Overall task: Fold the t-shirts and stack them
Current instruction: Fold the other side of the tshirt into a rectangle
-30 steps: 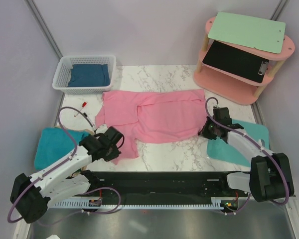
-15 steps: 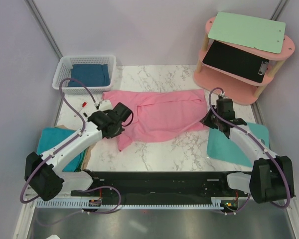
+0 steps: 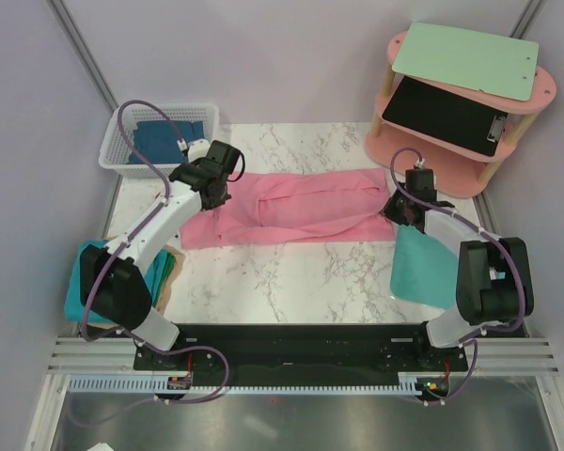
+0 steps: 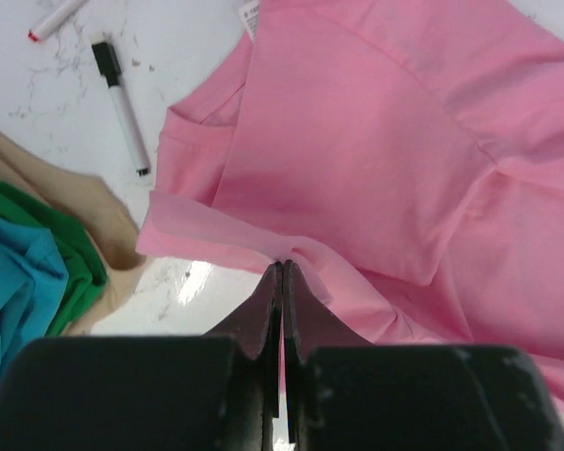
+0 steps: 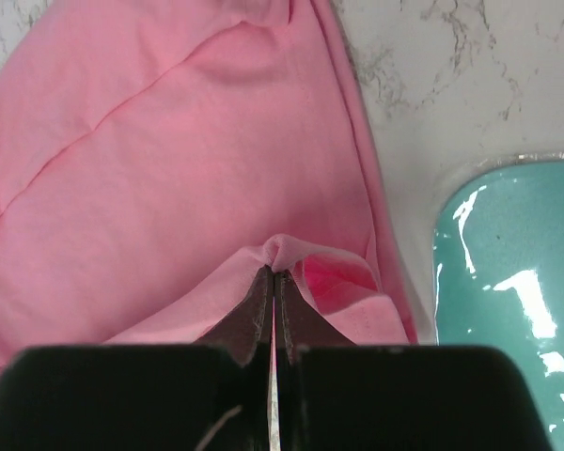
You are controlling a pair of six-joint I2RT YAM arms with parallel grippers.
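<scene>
On the marbled white worktop point(image 3: 291, 272) the pink t-shirt point(image 3: 301, 207) lies stretched in a long band across the middle, the left fingers point(image 4: 261, 315) pressed together on a fold at its left edge and the right fingers point(image 5: 256, 315) pinching a pucker of cloth at its right end.

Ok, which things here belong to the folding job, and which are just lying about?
Job: pink t-shirt, pinched by the left hand and the right hand; dark blue t-shirt in the white basket; teal t-shirt, far left.
Lying about: markers, pink shelf, green clipboard, black clipboard, glossy teal mat.
</scene>
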